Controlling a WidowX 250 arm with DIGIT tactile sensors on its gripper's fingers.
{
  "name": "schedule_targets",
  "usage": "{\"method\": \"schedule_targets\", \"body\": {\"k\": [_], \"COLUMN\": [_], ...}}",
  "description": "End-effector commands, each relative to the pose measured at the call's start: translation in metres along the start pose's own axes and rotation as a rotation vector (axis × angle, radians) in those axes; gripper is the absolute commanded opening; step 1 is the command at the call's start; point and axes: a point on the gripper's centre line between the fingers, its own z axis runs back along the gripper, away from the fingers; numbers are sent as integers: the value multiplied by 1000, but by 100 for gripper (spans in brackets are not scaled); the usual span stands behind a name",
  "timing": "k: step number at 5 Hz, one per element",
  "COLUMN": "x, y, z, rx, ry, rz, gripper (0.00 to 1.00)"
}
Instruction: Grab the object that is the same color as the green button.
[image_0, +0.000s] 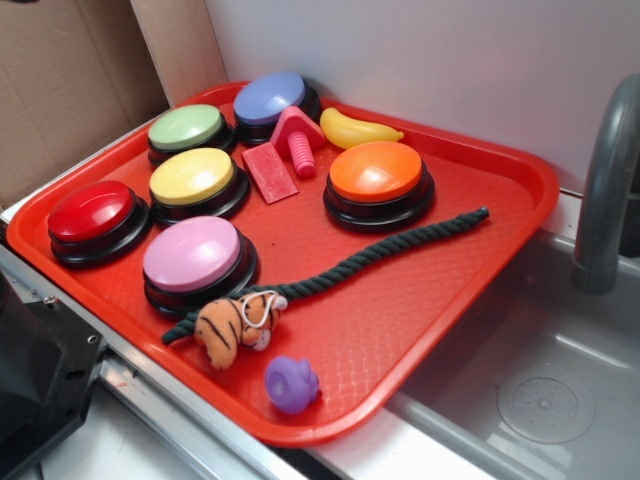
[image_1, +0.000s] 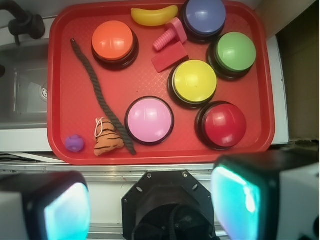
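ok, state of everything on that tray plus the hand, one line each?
Dark green twisted rope: lying limp, ungrasped, one end beside the tiger.
Striped orange tiger plush: on its side, against the rope.
Light green domed button: unpressed, untouched.
Yellow plastic banana: lying flat.
Pink plastic screw: tipped over, leaning on a red wedge block.
Hand: off the tray, empty, fingers apart.
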Motion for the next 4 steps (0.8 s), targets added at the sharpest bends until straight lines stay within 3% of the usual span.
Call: {"method": "schedule_targets", "body": {"k": [1, 2, 3, 4], "x": [0, 13, 26, 38], "y": [0, -6, -23, -41], "z": [0, -14, -35, -61], "rx": [0, -63, -41, -61], "ry": [0, -12, -16, -23], "rz": [0, -28, -4, 23], "gripper": [100, 100, 100, 100]}}
